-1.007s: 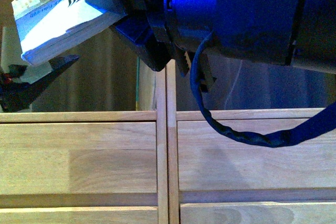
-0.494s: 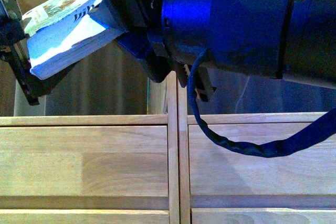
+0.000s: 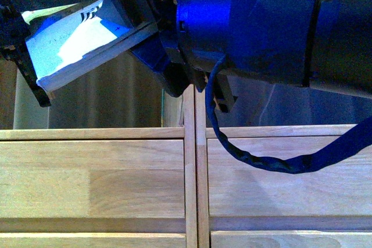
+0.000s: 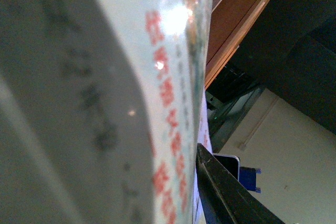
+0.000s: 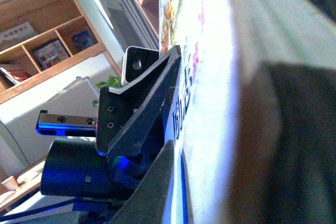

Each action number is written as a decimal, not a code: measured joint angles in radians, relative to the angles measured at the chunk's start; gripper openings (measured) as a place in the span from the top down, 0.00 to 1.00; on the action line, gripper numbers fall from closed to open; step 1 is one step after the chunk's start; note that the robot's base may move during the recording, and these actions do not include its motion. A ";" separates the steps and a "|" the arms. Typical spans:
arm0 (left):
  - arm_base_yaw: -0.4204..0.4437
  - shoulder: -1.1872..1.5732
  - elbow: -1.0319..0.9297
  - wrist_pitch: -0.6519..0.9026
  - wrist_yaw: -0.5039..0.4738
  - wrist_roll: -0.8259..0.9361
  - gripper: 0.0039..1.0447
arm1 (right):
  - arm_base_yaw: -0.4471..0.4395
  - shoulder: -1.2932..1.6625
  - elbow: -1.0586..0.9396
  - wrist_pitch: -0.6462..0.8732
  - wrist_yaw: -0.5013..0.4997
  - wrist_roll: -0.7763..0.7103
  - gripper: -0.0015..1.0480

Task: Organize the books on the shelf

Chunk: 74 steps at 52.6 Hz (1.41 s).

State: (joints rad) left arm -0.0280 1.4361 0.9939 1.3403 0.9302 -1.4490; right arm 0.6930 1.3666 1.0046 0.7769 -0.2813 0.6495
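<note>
Book [image 3: 70, 47] (page edges down) clamped in right gripper [image 3: 119, 18], above shelf [image 3: 116, 178] panels.

Right arm [image 3: 261, 27] reaches across from the right, thick and dark blue, cable [image 3: 261, 162] looping under the wrist. Right gripper [image 3: 125, 21] has its jaws clamped on one end of the book [image 3: 84, 38]. Left gripper [image 3: 55, 45] straddles the other end, one jaw above, one below; whether it's squeezing is unclear.

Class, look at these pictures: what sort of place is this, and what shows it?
Probably a home or reading room: a light wooden shelving unit, brown wooden cubbies holding books, and a thin white-edged paperback.
</note>
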 joint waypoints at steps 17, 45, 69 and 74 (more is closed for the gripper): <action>0.059 0.019 0.042 -0.048 0.014 0.027 0.82 | -0.009 -0.079 -0.087 -0.002 -0.032 -0.013 0.43; 0.154 -0.051 0.082 -0.563 -0.092 0.734 0.82 | -0.415 -0.590 -0.417 -0.336 -0.165 -0.352 0.07; 0.037 0.272 0.569 -0.937 -0.413 1.393 0.82 | -0.952 -0.843 -0.562 -0.379 -0.354 -0.523 0.07; 0.026 0.341 0.666 -0.962 -0.483 1.486 0.82 | -1.043 -0.892 -0.569 -0.371 -0.406 -0.511 0.07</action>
State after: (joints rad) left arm -0.0021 1.7767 1.6604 0.3786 0.4477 0.0368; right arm -0.3504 0.4747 0.4355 0.4057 -0.6872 0.1387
